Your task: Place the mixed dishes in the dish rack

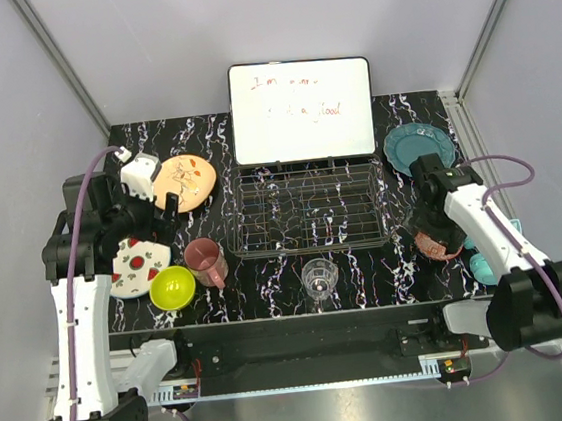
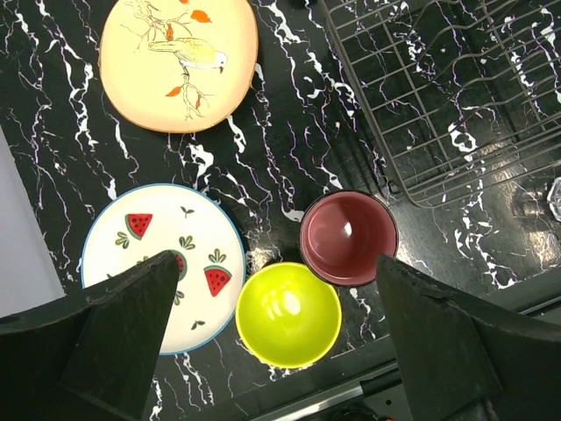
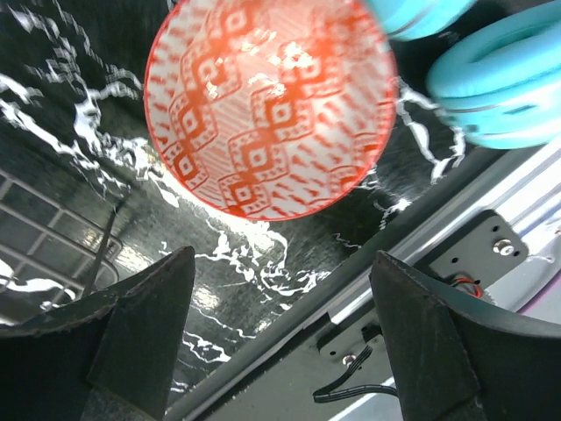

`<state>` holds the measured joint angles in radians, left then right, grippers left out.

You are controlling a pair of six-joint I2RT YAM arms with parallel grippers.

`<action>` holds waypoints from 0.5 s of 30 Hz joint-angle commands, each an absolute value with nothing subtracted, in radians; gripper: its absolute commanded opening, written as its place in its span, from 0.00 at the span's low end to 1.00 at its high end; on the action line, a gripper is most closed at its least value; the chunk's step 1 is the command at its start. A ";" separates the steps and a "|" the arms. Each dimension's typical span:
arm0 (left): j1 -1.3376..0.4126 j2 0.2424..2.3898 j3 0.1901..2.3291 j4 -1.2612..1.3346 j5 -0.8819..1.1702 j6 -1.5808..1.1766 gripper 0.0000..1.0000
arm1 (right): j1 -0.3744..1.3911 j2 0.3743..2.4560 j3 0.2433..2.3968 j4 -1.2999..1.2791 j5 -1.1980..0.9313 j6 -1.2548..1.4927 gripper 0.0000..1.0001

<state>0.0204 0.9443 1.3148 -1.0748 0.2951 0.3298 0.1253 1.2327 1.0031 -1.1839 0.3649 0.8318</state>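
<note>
We see the dish rack in the middle of the bench, just in front of a whiteboard, with every dish in view lying outside it. On the left sit the peach plate, the white plate with red slices, the lime-green bowl and the pink mug, these last 2 just beside each other. The clear glass stands near of the rack and the teal plate lies far right. Our left gripper hangs open and empty above bowl and mug. Our right gripper, jaws spread around nothing, hovers over the red patterned bowl, beside turquoise ware
</note>
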 commanded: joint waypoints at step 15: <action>0.021 0.913 1.270 -0.983 0.314 0.356 0.99 | 0.126 1.420 0.996 -1.055 0.324 0.747 0.85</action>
